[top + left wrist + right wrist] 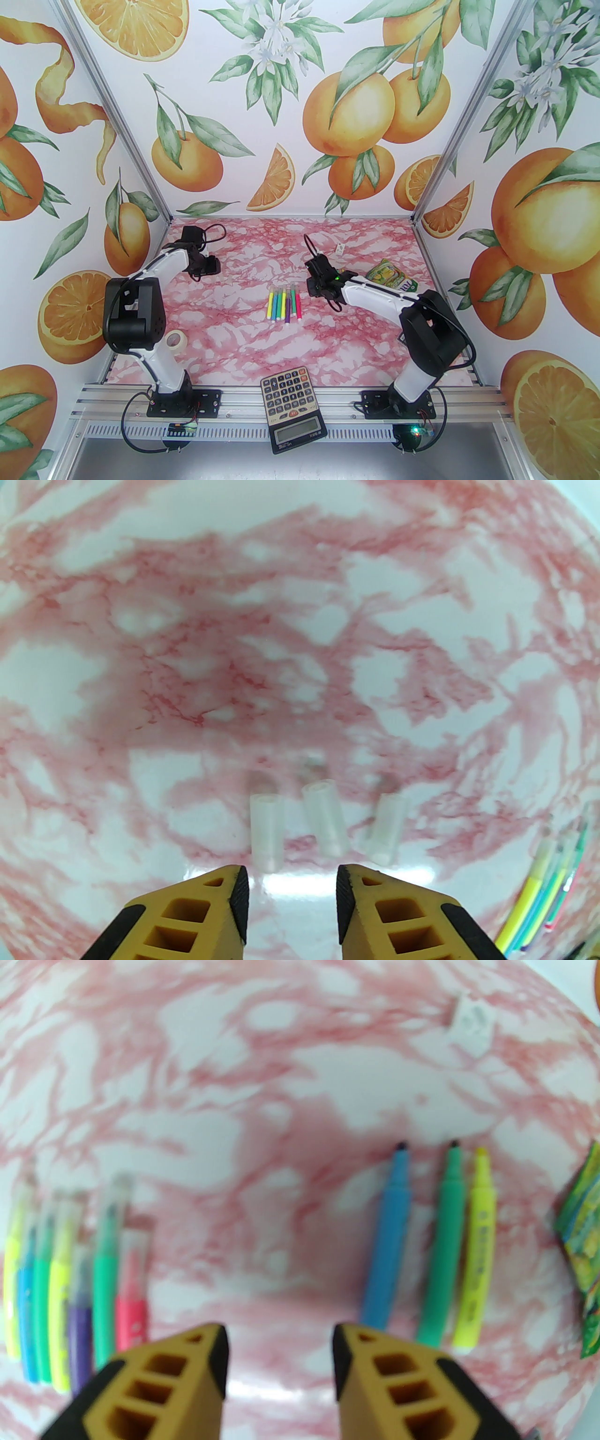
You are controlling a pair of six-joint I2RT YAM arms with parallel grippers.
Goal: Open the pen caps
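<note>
Three clear pen caps (326, 817) lie loose side by side on the pink marble table, just ahead of my left gripper (290, 883), which is open with nothing between its fingers. Three uncapped pens, blue (389, 1236), green (445, 1246) and yellow (478, 1250), lie in a row ahead and to the right of my right gripper (280, 1349), also open and holding nothing. Several capped pens (79, 1278) with translucent caps lie to its left. In the top view this bunch of pens (283, 304) sits mid-table between the left gripper (206, 267) and the right gripper (318, 281).
A green-yellow snack pouch (391, 276) lies behind the right arm. A small white tag (338, 248) is near the back. A tape roll (176, 340) sits by the left arm and a calculator (293, 408) rests on the front rail.
</note>
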